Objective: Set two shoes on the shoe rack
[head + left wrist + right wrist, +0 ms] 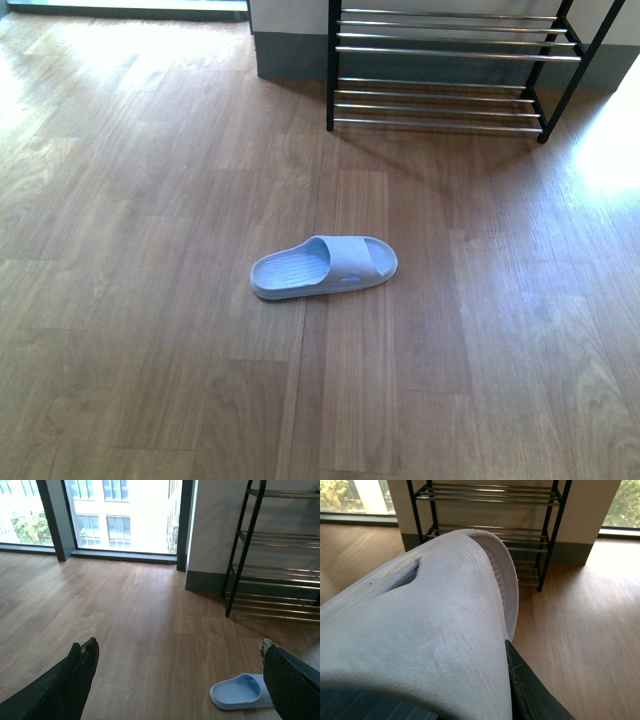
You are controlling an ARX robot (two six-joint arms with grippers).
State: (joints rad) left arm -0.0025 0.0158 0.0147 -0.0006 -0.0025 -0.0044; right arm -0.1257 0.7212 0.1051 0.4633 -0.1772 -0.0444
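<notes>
One pale blue slide sandal [323, 267] lies flat on the wooden floor [150, 200], out in the middle, well apart from the shoe rack [450, 70]. The rack stands at the far edge of the floor, against the wall [290, 40], and the shiny bars that show have no shoes on them. The left claw [177, 645] is open wide and holds nothing. It hangs above the floor, and the sandal lies near one of its dark fingers [290, 685]. The right claw [520, 680] grips the other blue sandal [435, 630], which is up off the floor and faces the rack.
</notes>
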